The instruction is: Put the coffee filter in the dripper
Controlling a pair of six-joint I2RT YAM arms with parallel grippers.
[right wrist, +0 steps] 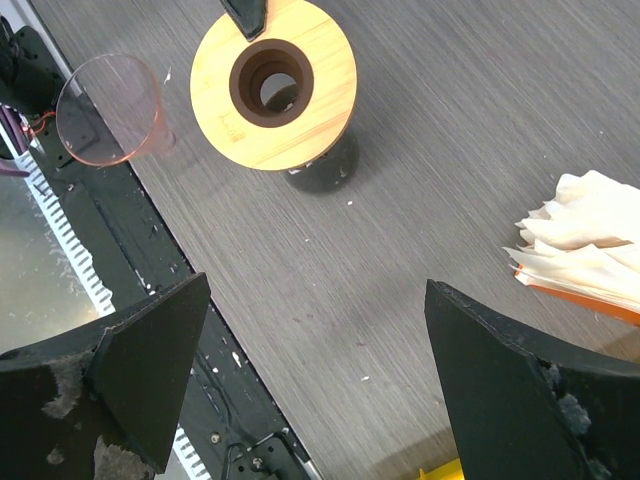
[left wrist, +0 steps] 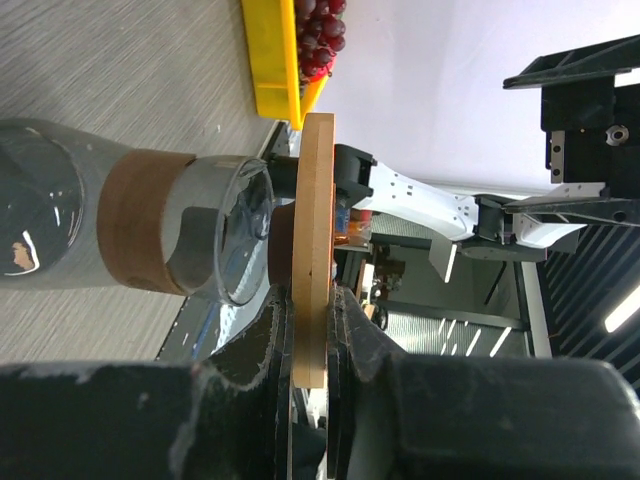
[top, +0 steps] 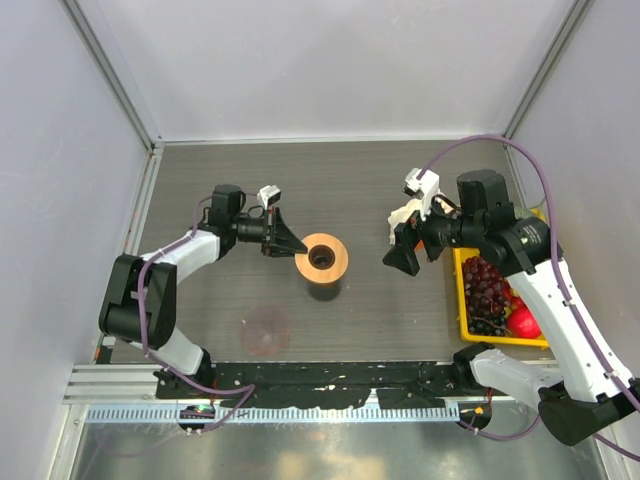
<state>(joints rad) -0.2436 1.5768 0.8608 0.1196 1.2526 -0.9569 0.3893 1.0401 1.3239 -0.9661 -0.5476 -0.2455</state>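
Grip check: left gripper (top: 287, 243) has its fingers clamped on the rim of the dripper (top: 337, 262), a dark brown cone with a round tan wooden collar ring and dark centre, upright mid-table. Right gripper (top: 412, 252) hangs empty, fingers wide apart, near the ruffled bunch of white paper filters (right wrist: 580, 235); a single white paper coffee filter cannot be told apart from it. Judgement: pinch only the top sheet by its edge, then lower it point-first into the dark opening.
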